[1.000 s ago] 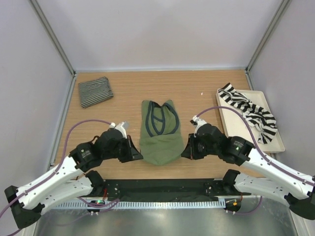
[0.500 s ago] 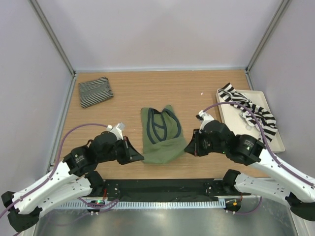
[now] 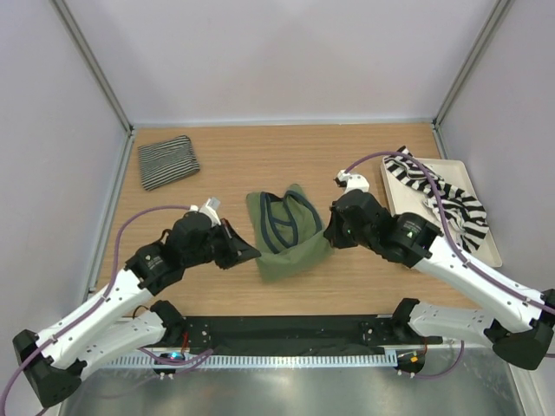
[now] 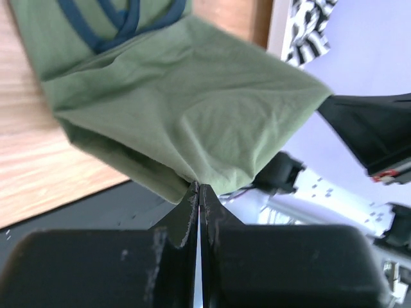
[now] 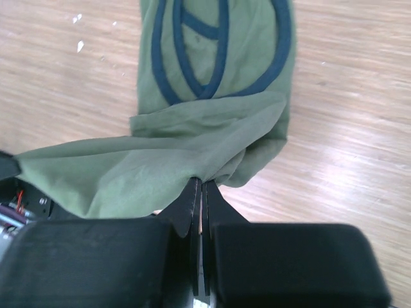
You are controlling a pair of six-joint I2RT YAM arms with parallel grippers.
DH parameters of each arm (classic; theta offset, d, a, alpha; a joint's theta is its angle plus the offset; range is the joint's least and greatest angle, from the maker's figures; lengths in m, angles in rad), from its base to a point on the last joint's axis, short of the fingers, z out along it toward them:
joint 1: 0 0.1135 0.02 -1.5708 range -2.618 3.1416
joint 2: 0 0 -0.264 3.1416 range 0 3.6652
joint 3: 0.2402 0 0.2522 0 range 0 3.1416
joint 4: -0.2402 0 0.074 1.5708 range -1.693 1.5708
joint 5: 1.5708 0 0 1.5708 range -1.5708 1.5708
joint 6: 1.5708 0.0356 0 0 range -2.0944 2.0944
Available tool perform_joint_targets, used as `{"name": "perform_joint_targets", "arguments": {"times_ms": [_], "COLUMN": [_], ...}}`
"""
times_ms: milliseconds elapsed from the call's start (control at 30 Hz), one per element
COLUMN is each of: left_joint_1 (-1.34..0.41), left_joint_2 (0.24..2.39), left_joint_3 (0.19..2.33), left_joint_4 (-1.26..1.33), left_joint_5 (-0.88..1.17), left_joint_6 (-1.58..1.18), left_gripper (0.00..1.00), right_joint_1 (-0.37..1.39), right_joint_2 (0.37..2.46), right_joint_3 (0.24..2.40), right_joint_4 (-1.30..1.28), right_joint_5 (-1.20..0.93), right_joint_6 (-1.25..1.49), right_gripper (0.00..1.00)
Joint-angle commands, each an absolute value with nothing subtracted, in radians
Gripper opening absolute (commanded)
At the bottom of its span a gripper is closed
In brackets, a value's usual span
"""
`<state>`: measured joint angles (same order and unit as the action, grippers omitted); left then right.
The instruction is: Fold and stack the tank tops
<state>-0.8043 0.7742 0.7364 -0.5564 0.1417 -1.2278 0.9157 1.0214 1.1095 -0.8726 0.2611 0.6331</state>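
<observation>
2 corners of the olive green tank top [image 3: 284, 232] are pinched, 1 by each arm. The left gripper [image 4: 199, 192] is clamped shut on the near left hem corner, and the right gripper [image 5: 199, 186] is clamped shut on the near right hem corner. The hem is held up off the table [image 3: 217, 147], while the strap end lies flat on the wood at the middle of the workspace. A fold of the hem toward the straps is judged to be the step in hand.

Only the very edge of the cloth is seen between each pair of fingers, so a corner could be lost if the fabric is tugged. The cloth sags between the 2 grips, so wrinkles could be trapped if the middle is set down first. A skewed fold would be caused by uneven travel of the arms. Nothing pins the strap end, so it could be dragged or bunched.

The folded pinstriped tank top [image 3: 167, 161] lies well apart at the far left. The broad-striped tank top [image 3: 444, 198] is heaped on the cream tray [image 3: 451, 253]. The right arm's cable passes over it and could snag it, though contact cannot be told.
</observation>
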Motion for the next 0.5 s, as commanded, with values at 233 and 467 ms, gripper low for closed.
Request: {"name": "perform_joint_targets", "arguments": {"times_ms": [233, 467], "left_joint_1": [-0.606, -0.497], "left_joint_2": [0.883, 0.988], "left_joint_3": [0.801, 0.836], "left_joint_4": [-0.377, -0.302], "left_joint_5": [0.32, 0.423], "left_joint_6": [-1.23, -1.215], "left_gripper": [0.0, 0.0], "right_joint_1": [0.709, 0.608], "right_joint_2": [1.14, 1.282], "right_joint_3": [1.216, 1.307], "right_joint_4": [-0.721, -0.68], "right_joint_5": [0.167, 0.077], "right_joint_6": [0.511, 0.454], "right_gripper": [0.01, 0.01]}}
